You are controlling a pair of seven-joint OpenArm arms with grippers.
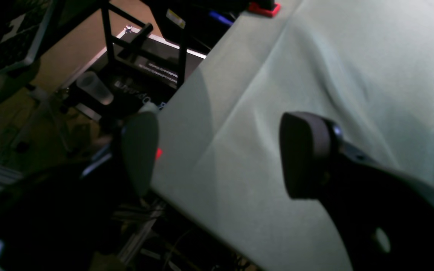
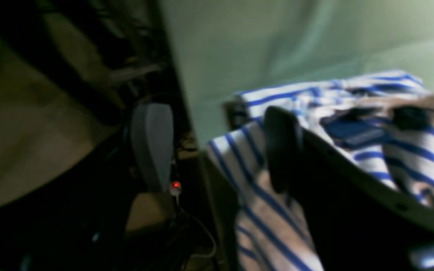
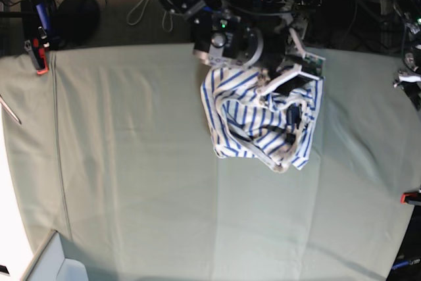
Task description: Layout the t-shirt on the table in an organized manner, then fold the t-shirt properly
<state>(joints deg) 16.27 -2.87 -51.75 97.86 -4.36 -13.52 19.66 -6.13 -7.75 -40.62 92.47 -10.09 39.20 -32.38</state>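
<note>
Up near the far edge of the table, right below the robot's base, the t-shirt sits in a crumpled heap, so nothing's been laid out yet as far as I can judge. It's bunched with folds over folds, one striped corner hanging just over the table edge in the right wrist view, and a small dark tag showing on top. My guess is it was just dumped there within easy reach of both arms.

Right gripper hovers at that same edge with its jaws spread wide and nothing between them. One finger is over the shirt, the other is out past the table edge. Looks to me like it's lined up to grab the overhanging corner, but it isn't pinching anything.

Left gripper is also wide open and empty, hanging over bare table cloth near a corner, with no shirt in its camera at all. A red clamp holds the cover down at the far edge there.

Hard-to-see stuff: the right wrist picture is blurry and dark, so I can't tell if that finger is touching the fabric or just above it. From the top view, the arms are mostly lost in the dark clutter of cables behind the table. Sleeves and collar are buried in the pile, so I can't say which way the shirt faces.
</note>
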